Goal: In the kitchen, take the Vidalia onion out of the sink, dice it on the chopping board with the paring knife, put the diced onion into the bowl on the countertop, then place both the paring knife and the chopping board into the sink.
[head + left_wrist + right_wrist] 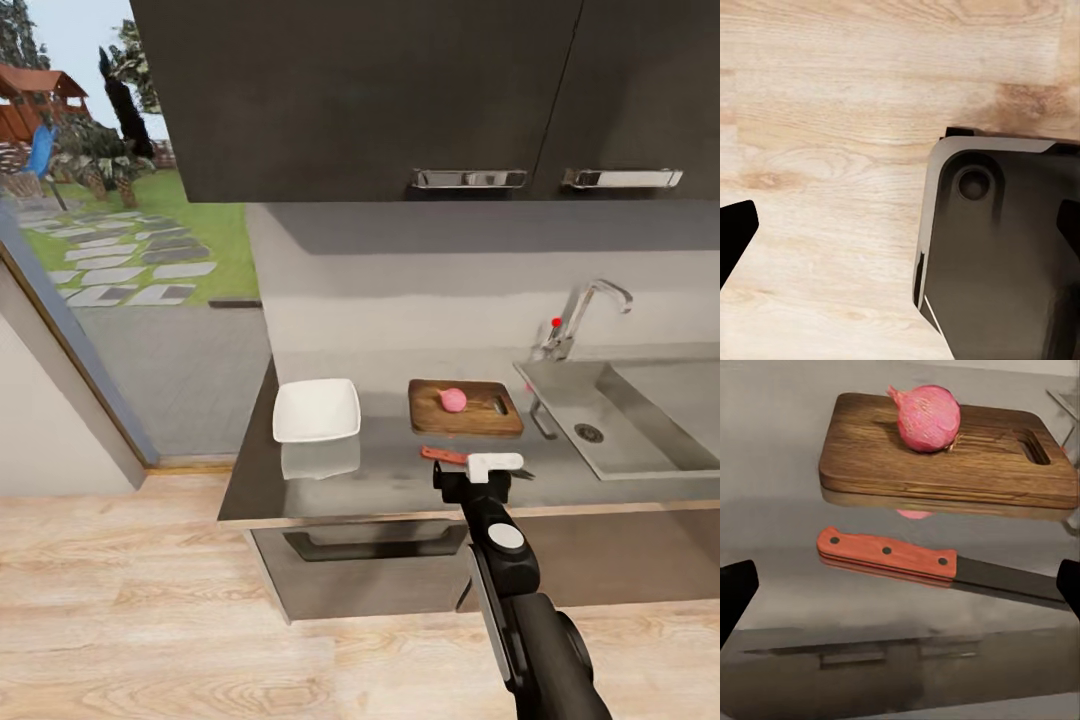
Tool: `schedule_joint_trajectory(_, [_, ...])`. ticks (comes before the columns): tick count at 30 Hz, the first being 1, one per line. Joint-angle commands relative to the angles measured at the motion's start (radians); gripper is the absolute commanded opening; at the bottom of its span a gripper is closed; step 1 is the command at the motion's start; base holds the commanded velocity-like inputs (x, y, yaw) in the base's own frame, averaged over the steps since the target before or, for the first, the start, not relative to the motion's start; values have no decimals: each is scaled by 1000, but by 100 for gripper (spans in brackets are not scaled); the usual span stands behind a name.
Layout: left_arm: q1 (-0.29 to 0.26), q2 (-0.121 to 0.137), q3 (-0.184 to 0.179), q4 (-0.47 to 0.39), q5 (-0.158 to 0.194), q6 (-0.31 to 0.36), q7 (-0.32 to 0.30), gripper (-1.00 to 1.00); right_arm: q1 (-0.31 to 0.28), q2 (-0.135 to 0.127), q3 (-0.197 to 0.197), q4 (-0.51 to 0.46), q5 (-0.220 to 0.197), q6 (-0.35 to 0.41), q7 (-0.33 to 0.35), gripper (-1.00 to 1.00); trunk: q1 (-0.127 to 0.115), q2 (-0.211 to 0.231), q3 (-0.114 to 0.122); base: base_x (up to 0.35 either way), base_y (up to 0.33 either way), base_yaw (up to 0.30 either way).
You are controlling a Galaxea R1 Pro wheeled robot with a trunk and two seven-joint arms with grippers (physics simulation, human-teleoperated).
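The right gripper (pixel 493 466) hangs over the front strip of the countertop (pixel 390 478) with its fingers spread wide and nothing between them, looking straight down on the paring knife (pixel 937 565), which seems the reason for its position: the onion is already set for cutting, so the knife is the next thing to pick up. The knife lies flat on the worktop just in front of the chopping board (pixel 945 454), apart from it, orange-red handle with three dark rivets toward the bowl side and dark blade pointing toward the sink (pixel 640 420). On the board, a dark-brown slab with grain and a handle slot at its sink end, sits the Vidalia onion (pixel 928 417), whole, pink-red, roundish with a small tip, resting near the middle. The white square bowl (pixel 316 410) stands empty beside the board, well placed to receive the dice. The left gripper (pixel 900 232) points at the wooden floor (pixel 832 112), also spread and empty.
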Motion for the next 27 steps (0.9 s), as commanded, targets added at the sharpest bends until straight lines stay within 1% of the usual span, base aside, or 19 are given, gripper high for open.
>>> schedule_joint_trajectory(1, [0, 2, -9, -1, 10, -2, 9, 100, -1, 0, 1, -1, 6, 9, -4, 100, 1, -2, -2, 6, 6, 0])
schedule_joint_trajectory(6, [0, 2, -9, -2, 10, -2, 9, 100, -1, 0, -1, -5, 6, 59, -9, 100, 1, -2, -2, 30, 79, 0])
schedule_joint_trajectory(8, [0, 2, -9, -3, 10, -2, 9, 100, -1, 0, -2, -12, 6, 76, -22, 100, 1, -2, -2, 118, 189, 0])
schedule_joint_trajectory(11, [0, 2, -9, -3, 9, -2, 9, 100, -1, 0, -2, -19, -2, 85, -92, 100, 1, -2, -2, 157, 223, 0])
schedule_joint_trajectory(13, [0, 2, -9, -3, 9, -2, 9, 100, -1, 0, -3, -20, -23, 86, -130, 100, 1, -2, -2, 167, 230, 0])
schedule_joint_trajectory(14, [0, 2, -9, -4, 9, -3, 9, 100, -1, 0, -3, -20, -45, 87, -160, 100, 1, -2, -2, 170, 233, 0])
schedule_joint_trajectory(17, [0, 2, -9, -3, 10, -3, 9, 100, -1, 0, -2, -21, -120, 84, -261, 100, 1, -2, -2, 176, 238, 0])
schedule_joint_trajectory(18, [0, 2, -9, -2, 9, -3, 9, 100, -1, 0, -1, -22, -160, 79, -334, 100, 1, -2, -2, 180, 235, 0])
schedule_joint_trajectory(21, [0, 2, -9, -1, 9, -3, 9, 100, -1, 0, -1, -30, -176, 77, -370, 100, 1, -2, -2, 106, 146, 0])
schedule_joint_trajectory(24, [0, 2, -9, 0, 9, -3, 9, 100, -1, 0, -1, -51, -181, 77, -386, 100, 1, -2, -2, 29, 41, 0])
schedule_joint_trajectory(27, [0, 2, -9, 0, 9, -3, 9, 100, -11, 0, -1, -62, -183, 77, -424, 100, 1, -2, -2, 9, 13, 0])
